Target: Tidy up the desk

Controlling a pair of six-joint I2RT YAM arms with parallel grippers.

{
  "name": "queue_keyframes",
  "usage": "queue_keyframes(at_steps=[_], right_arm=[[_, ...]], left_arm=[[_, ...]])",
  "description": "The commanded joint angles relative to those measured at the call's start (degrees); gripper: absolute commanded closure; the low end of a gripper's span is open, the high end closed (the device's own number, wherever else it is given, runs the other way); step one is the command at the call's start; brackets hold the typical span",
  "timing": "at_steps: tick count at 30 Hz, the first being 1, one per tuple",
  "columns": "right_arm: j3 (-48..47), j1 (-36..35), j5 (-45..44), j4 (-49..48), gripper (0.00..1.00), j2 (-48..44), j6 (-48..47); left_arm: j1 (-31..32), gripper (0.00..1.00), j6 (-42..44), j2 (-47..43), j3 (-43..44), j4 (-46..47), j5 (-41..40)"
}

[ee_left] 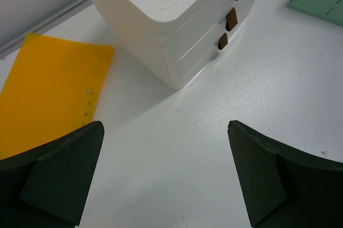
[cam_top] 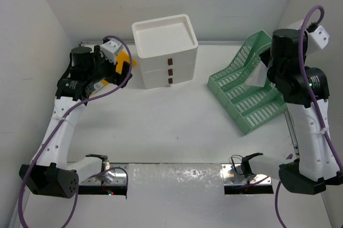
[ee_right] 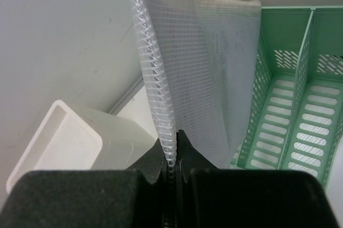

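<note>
White walls [cam_top: 32, 35] close in a white desk [cam_top: 171, 131] that fills the floor of the view, with silver rails at the near edge. White drawers [cam_top: 165, 51] sit at the far middle. A green rack [cam_top: 246, 91] lies at the far right, angled.

Your left arm [cam_top: 59, 126] runs from the near-left base up along the left wall. Its wrist is bent over at the far-left corner and turned toward the drawers. Your left gripper [ee_left: 166, 150] is spread wide with nothing between the fingers [ee_left: 69, 163]. It hovers over bare desk just in front of the drawers' corner. A yellow folder [ee_left: 48, 94] lies flat on the desk, left of the drawers and apart from the fingers.

Your right arm [cam_top: 311, 131] stands tall from the near-right base, elbow high, wrist tipped down over the rack's far end. Your right gripper [ee_right: 170, 155] is pressed together on the edge of a clear mesh sleeve [ee_right: 187, 72]. The sleeve hangs down from the jaws, next to the rack's outer slot. Can't tell whether its far end is inside a slot.
</note>
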State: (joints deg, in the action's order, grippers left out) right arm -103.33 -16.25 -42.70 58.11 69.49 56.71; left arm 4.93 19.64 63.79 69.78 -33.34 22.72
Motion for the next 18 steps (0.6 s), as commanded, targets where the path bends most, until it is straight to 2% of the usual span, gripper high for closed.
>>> queue_keyframes(at_steps=[1,11,18], right_arm=[[-0.3,0.1,2.2,-5.5,1.0,-0.8,-0.6],[-11.0,0.0,5.3,-7.0,1.0,0.2,-3.1],[-8.4,0.0,4.5,-8.8,1.0,-1.3,-5.5]], left_arm=[[0.2,0.0,0.4,-0.4,1.8,1.2,0.0],[0.3,0.0,-0.3,0.9,2.6,1.2,0.2],[0.2,0.0,-0.1,0.6,4.0,0.6,-0.7]])
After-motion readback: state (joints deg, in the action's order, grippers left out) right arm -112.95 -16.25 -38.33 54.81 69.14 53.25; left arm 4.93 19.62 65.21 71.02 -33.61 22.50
